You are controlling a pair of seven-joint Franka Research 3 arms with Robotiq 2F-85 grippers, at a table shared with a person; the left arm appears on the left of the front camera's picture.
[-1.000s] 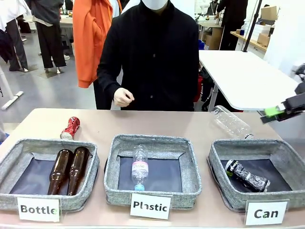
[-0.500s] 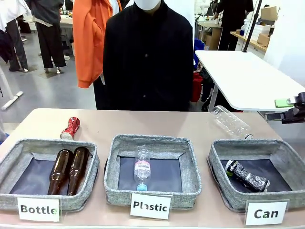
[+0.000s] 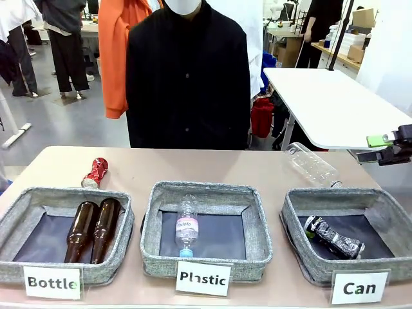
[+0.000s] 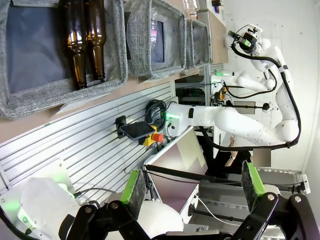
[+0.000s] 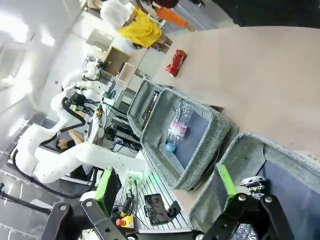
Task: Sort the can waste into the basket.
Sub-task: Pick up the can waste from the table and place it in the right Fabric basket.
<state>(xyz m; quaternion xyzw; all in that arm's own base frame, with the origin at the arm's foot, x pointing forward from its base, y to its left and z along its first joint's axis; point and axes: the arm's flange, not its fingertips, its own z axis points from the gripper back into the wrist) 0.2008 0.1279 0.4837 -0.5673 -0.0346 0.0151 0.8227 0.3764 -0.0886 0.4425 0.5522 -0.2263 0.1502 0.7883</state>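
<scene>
Front view: the crushed red can is seen lying on the table behind the "Bottle" basket, well apart from the "Can" basket, in which the dark can already rests. The right jaws are held spread and empty at the right edge. Left wrist view: the left jaws are shown wide apart, with nothing between them. Right wrist view: the red can is seen far beyond the released right jaws. The can is judged light, thin-walled and easily dented; a hold across its mid-body is suggested.
</scene>
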